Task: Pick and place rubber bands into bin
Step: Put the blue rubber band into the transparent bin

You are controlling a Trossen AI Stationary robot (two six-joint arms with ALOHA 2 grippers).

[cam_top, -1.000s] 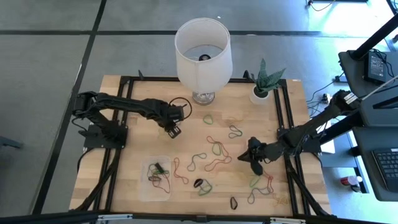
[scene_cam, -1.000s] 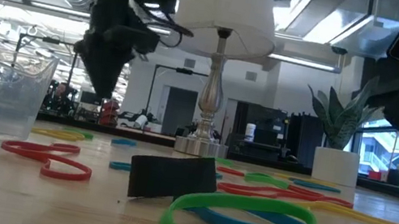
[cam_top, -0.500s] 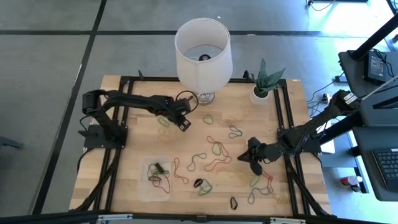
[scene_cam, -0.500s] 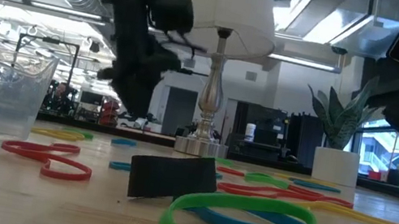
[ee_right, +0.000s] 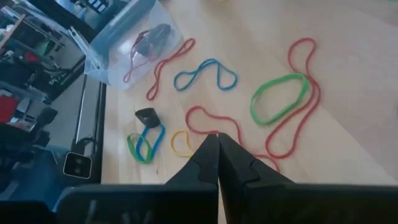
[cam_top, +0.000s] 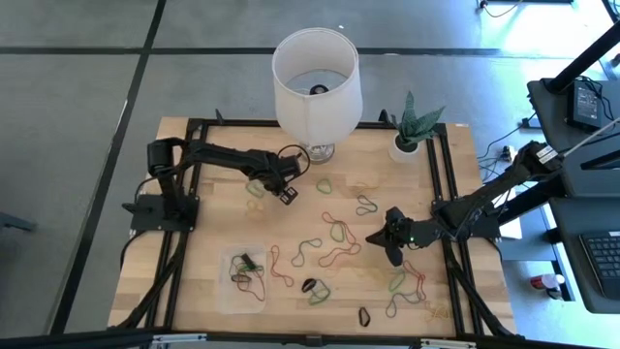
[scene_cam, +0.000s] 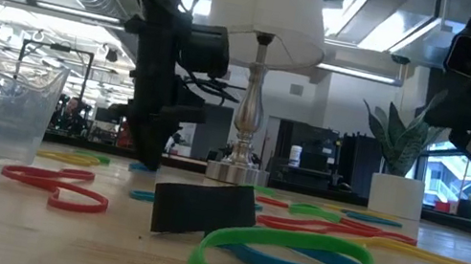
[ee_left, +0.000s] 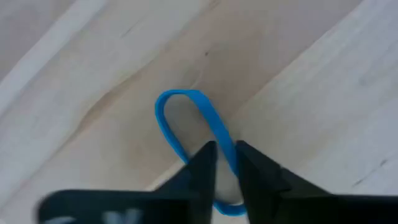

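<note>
1. One wooden desk carries everything, with a black frame along its edges.
2. Two dark arms reach over it. The left gripper is down at the desk near the lamp's base; in its wrist view its jaws stand a little apart astride one strand of a blue rubber band that lies flat on the wood, and whether they already pinch it I cannot tell. The right gripper hangs above the desk's right middle, jaws pressed together and holding nothing.
3. One lamp with a white shade stands at the far edge; one small potted plant stands to its right.
4. One clear bin sits near the front left of the desk, well apart from both grippers. It holds a few bands, red, green and black; the exact number is unclear.
5. The rubber bands lie scattered across the middle and front right of the desk, well over a dozen loose loops in red, green, blue, yellow and black.
</note>
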